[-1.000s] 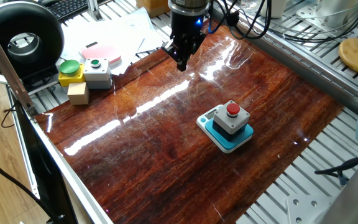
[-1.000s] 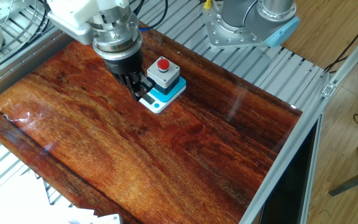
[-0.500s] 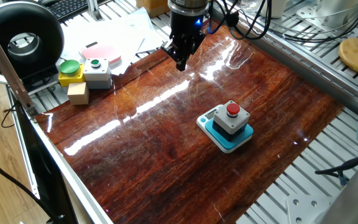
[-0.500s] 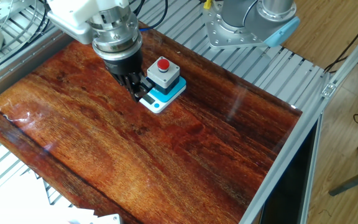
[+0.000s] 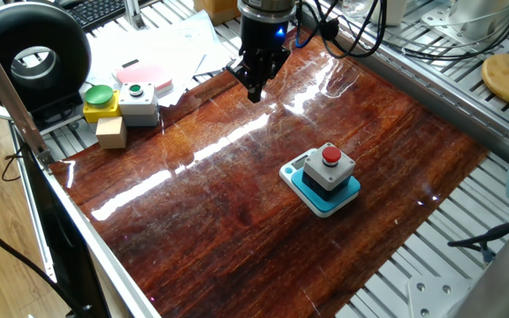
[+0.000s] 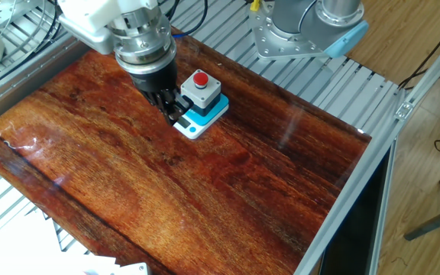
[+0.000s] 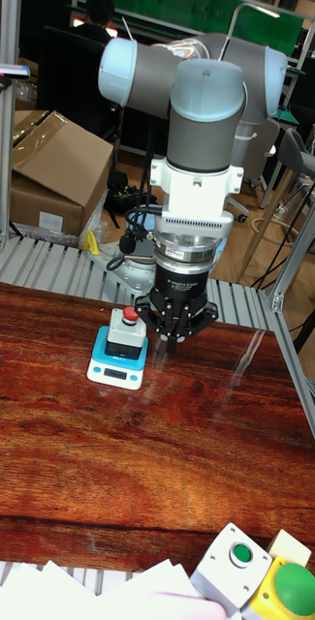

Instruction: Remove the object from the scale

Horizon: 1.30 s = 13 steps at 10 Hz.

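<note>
The object (image 5: 330, 166), a dark grey box with a light grey top and a red button, stands upright on the scale (image 5: 346, 200), whose teal plate and white rim show around it. Both sit right of the wooden table's middle. They also appear as the object (image 6: 199, 89) on the scale (image 6: 192, 128), and as the object (image 7: 126, 329) on the scale (image 7: 113, 372). My gripper (image 5: 255, 92) hangs above the table's far side, near the object, fingers together and holding nothing. In the tall fixed view my gripper (image 7: 173, 351) hangs just right of the scale.
A grey box with a green button (image 5: 138, 102), a yellow box with a big green button (image 5: 100, 102) and a small wooden block (image 5: 111, 132) stand off the table's left corner. Papers and a pink pad (image 5: 145, 75) lie behind them. A black ring lamp (image 5: 32, 51) stands far left.
My gripper has shifted very slightly over the table. The object and the scale have not moved.
</note>
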Each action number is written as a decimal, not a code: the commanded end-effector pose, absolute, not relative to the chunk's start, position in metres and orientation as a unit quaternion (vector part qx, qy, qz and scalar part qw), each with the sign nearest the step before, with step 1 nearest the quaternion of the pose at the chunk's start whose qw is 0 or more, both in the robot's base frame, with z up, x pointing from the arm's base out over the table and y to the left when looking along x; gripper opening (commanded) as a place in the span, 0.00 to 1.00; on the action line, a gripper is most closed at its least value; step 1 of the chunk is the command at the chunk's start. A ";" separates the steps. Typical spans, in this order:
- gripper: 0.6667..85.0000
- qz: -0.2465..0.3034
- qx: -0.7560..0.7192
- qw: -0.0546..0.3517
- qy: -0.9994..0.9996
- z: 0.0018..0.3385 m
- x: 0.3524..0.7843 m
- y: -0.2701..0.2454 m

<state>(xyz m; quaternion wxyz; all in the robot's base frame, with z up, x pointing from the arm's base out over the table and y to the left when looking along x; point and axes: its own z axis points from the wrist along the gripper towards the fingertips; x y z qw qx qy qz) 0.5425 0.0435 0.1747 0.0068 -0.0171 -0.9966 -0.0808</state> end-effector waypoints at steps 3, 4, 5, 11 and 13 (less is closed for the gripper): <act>0.12 -0.089 0.035 0.043 -0.995 0.178 0.522 0.046; 0.14 -0.083 0.049 0.045 -0.994 0.177 0.520 0.043; 0.14 -0.080 0.060 0.044 -0.994 0.178 0.510 0.033; 0.41 -0.048 0.100 0.017 -0.994 0.166 0.429 -0.040; 0.45 -0.036 0.101 0.027 -0.994 0.165 0.424 -0.046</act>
